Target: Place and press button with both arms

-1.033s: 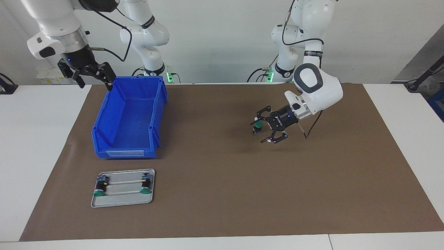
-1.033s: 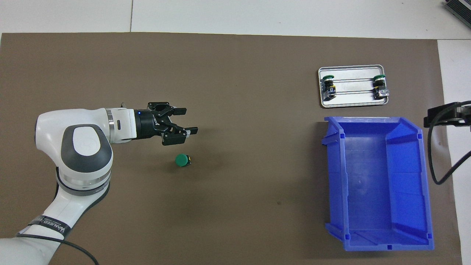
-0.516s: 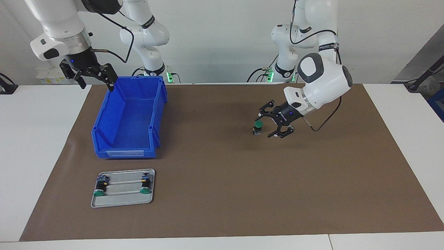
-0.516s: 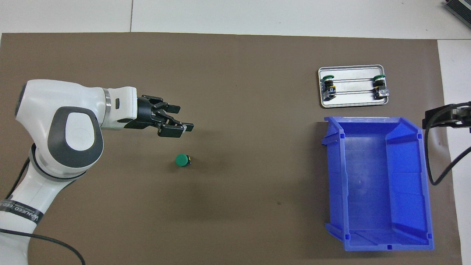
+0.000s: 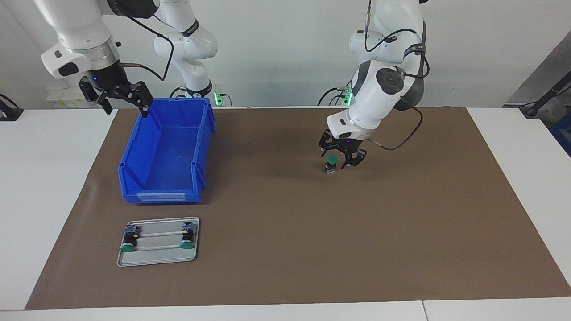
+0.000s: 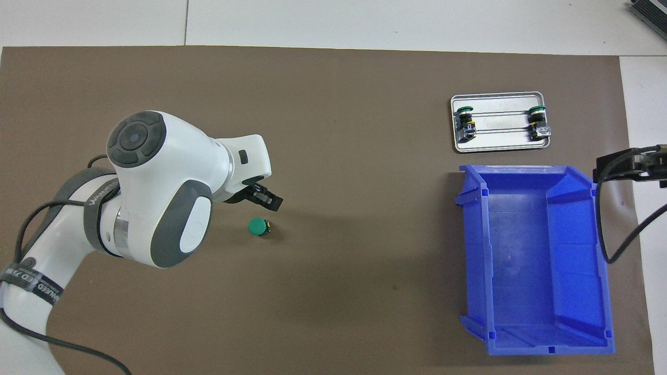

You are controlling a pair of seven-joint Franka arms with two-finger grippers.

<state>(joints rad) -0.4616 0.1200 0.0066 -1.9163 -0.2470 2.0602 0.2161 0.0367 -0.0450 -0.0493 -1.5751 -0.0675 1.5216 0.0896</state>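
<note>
The button (image 5: 331, 163) stands upright on the brown mat, green cap up, toward the left arm's end; it also shows in the overhead view (image 6: 258, 226). My left gripper (image 5: 341, 160) points down, well above the mat and a little to the side of the button, open and empty, not touching it. In the overhead view the left gripper (image 6: 264, 197) is mostly hidden under the arm's wrist. My right gripper (image 5: 121, 97) waits open and empty, raised by the blue bin's corner at the tray end; only its edge shows in the overhead view (image 6: 620, 166).
An empty blue bin (image 5: 158, 196) (image 6: 474, 250) stands toward the right arm's end. A small metal tray (image 5: 156, 259) (image 6: 497, 148) lies farther from the robots than the bin and holds two identical green-capped buttons (image 5: 128, 244) (image 5: 187, 240).
The left arm has swung its wrist from sideways to pointing down, bringing the open gripper closer over the button's side. The button has not moved. The right gripper has barely shifted.
</note>
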